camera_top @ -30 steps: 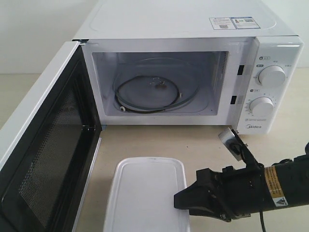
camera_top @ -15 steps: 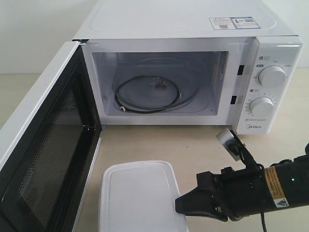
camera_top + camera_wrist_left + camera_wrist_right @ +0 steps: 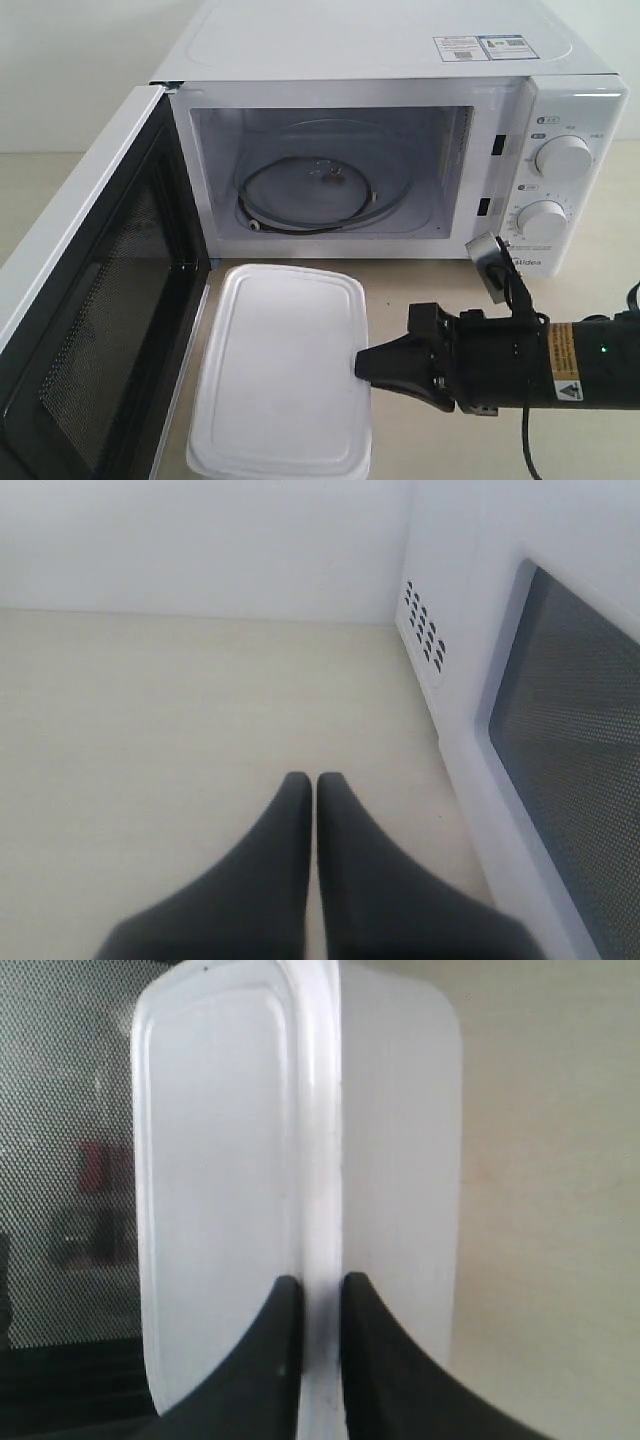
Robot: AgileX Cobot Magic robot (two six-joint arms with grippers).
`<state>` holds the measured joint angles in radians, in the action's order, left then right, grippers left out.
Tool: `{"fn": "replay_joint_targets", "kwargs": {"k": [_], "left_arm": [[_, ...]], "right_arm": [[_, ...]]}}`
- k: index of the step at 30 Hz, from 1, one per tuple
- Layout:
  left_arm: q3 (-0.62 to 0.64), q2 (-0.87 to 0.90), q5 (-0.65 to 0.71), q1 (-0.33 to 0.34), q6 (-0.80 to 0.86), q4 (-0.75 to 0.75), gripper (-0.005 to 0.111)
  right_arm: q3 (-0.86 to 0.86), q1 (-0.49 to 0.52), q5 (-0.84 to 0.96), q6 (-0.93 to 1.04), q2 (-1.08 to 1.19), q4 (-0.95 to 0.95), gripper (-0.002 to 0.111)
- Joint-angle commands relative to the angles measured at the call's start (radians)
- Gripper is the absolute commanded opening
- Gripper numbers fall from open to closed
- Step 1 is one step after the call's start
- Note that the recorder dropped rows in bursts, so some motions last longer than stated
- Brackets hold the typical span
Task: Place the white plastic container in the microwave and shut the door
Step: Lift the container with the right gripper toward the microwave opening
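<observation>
Jaws on your right gripper are clamped across the rim on one long side of the rectangular white translucent plastic container. It appears lifted and tilted above the pale tabletop, just short of the oven mouth. Treat the container as light and thin-walled: probably stiff enough at the rimmed lid, but smooth, so a one-sided pinch may let it pivot or slip. The rim midway along that side looks like the sensible hold.

Your left gripper has its jaws pressed together on nothing, outside the white door with the dark mesh window, which is swung wide. Beyond it stands the white boxy microwave.

Half a second ago the container sat lower and further from the oven; now its far edge nears the sill.
</observation>
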<state>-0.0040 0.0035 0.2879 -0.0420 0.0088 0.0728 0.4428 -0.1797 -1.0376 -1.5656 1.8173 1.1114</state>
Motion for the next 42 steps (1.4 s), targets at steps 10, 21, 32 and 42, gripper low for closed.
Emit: {"fn": "replay_joint_targets", "kwargs": {"k": [10, 21, 32, 42], "left_arm": [[0.004, -0.004, 0.000, 0.002, -0.002, 0.009, 0.004], [0.004, -0.004, 0.000, 0.002, -0.002, 0.009, 0.004], [0.004, -0.004, 0.000, 0.002, -0.002, 0.009, 0.004], [0.004, -0.004, 0.000, 0.002, -0.002, 0.009, 0.004]], "right_arm": [[-0.001, -0.305, -0.033, 0.171, -0.004, -0.709, 0.000], [-0.001, -0.481, -0.029, 0.357, -0.004, -1.319, 0.000], [0.093, -0.527, 0.080, 0.460, -0.004, -1.643, 0.000], [0.258, -0.527, 0.216, 0.638, -0.002, -1.840, 0.000]]}}
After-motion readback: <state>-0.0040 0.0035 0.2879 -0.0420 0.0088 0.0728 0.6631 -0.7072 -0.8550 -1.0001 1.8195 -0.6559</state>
